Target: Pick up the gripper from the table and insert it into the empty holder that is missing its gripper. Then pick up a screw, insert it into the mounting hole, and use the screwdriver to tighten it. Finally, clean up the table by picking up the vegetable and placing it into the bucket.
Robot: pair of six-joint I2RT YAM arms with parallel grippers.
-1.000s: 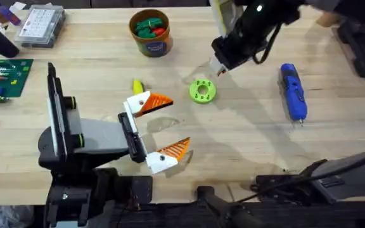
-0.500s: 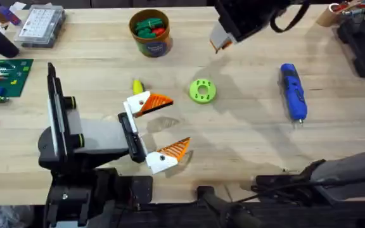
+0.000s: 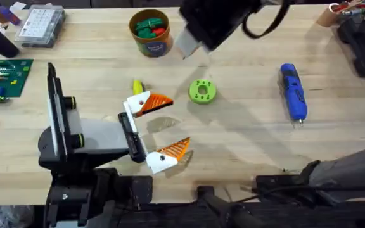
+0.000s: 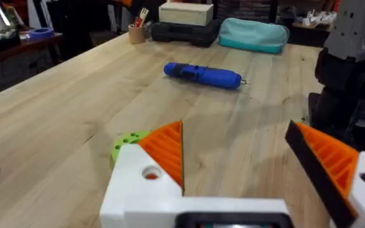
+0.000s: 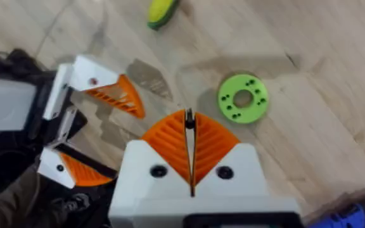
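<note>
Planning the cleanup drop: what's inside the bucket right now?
The bucket holds green and red pieces, piled near the rim. Its bottom is covered by them, so anything underneath can't be seen.

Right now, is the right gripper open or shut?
Shut. In the right wrist view, the right gripper's orange ribbed pads press together with a thin dark sliver between them; what that sliver is cannot be told.

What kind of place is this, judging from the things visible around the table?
Probably a robotics or electronics workshop. On the wooden table lie a blue electric screwdriver, a clear compartment box of small parts and a green circuit board.
</note>
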